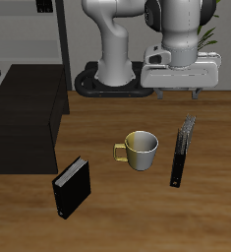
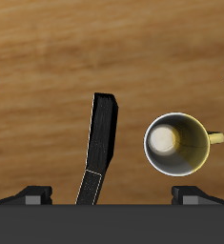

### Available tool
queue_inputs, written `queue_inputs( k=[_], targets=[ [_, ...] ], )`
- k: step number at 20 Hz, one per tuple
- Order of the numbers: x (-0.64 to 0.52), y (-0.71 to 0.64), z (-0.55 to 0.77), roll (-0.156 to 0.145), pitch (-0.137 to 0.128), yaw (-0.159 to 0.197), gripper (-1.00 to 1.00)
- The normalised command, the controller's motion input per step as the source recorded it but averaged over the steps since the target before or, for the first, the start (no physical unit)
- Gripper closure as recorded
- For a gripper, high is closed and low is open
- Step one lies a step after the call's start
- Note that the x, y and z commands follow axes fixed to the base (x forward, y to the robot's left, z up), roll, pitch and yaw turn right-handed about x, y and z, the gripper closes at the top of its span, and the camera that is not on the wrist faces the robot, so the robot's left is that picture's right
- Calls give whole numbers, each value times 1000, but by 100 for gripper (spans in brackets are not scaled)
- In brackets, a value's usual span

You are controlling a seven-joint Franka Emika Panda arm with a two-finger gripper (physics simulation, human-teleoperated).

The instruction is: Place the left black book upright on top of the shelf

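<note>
The left black book (image 1: 176, 167) stands on edge on the wooden table, beside a mug and toward the right. In the wrist view it (image 2: 103, 138) is a slim black slab seen from above. My gripper (image 1: 181, 96) hangs above the book's far end, open and empty. Its fingertips (image 2: 30, 196) sit wide apart on either side of the book, well clear of it. The shelf (image 1: 28, 118) is the large matte-black cabinet at the table's other side; nothing shows on its flat top. A second black book (image 1: 71, 187) stands near the table's front edge, in front of the shelf.
A pale yellow mug (image 1: 140, 149) stands between the two books, close to the left black book; it also shows in the wrist view (image 2: 177, 143). A grey open-frame rack (image 1: 43, 30) stands behind the shelf. The robot's base (image 1: 112, 74) is at the back.
</note>
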Motion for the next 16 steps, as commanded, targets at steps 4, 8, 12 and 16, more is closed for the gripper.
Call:
queue_inputs(
  k=[4, 8, 12, 16],
  targets=[
    [149, 158, -35, -5, -43, -5, -100],
    [276, 132, -232, 0, 12, -17, -100],
    [191, -62, -232, -15, 10, -34, -100],
    [73, -2, -234, -5, -2, 8, -100]
  ],
)
